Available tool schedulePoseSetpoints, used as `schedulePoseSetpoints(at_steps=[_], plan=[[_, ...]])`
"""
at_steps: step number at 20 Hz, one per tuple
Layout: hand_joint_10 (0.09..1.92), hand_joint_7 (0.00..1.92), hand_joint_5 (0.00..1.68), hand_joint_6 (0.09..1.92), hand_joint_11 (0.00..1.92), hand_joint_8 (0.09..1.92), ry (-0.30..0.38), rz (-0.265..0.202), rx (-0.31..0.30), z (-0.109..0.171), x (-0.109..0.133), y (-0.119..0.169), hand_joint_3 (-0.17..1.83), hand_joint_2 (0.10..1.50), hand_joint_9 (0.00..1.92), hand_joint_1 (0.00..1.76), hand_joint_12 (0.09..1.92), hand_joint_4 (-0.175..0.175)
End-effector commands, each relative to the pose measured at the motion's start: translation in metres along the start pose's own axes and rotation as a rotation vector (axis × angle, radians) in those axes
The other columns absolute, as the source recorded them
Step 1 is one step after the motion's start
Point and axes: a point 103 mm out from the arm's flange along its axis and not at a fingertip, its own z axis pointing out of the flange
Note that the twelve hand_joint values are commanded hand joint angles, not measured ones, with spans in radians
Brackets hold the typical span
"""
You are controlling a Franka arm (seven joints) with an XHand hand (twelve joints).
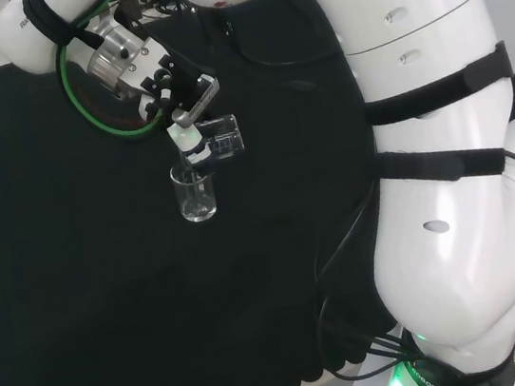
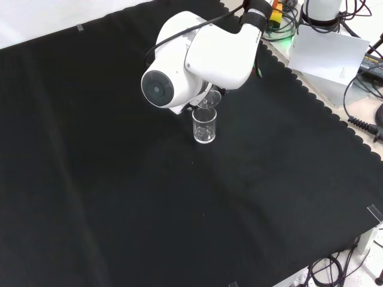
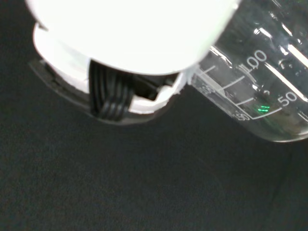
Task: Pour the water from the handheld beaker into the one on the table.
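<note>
A small clear beaker (image 1: 194, 194) stands upright on the black cloth; in the front view this table beaker (image 2: 204, 125) sits just below the arm's white link. My hand (image 1: 185, 102) is directly above it, its fingers curled round a second clear beaker (image 1: 221, 136), which is tipped on its side over the standing one. In the front view the held beaker (image 2: 207, 100) peeks out under the link, its mouth just above the standing beaker's rim. Close up in the wrist view, the held beaker (image 3: 255, 91) shows printed graduations beside a white part of the hand (image 3: 130, 33). How much water either holds I cannot tell.
The arm's big white link (image 2: 197, 57) with its round grey cap hides most of the hand in the front view. A green cable loop (image 1: 80, 93) hangs at the wrist. White sheets (image 2: 326, 51) and cables lie beyond the cloth's scalloped edge (image 2: 311, 95).
</note>
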Motion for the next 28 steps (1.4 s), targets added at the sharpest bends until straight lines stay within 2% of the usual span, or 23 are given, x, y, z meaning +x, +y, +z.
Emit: schedulePoseSetpoints(at_steps=[1, 16, 28], plan=[[0.24, 1.53, 1.43, 0.33, 1.25, 0.09, 0.002, 0.003, 0.0, -0.001, -0.001, -0.001, 0.62, 0.6, 1.58, 1.44, 0.65, -0.175], [0.24, 1.53, 1.43, 0.33, 1.26, 0.09, 0.012, -0.001, -0.007, 0.0, -0.007, -0.001, 0.62, 0.59, 1.58, 1.44, 0.65, -0.175], [0.23, 1.53, 1.43, 0.33, 1.26, 0.09, 0.05, -0.019, -0.032, 0.01, -0.021, 0.002, 0.62, 0.59, 1.59, 1.44, 0.66, -0.175]])
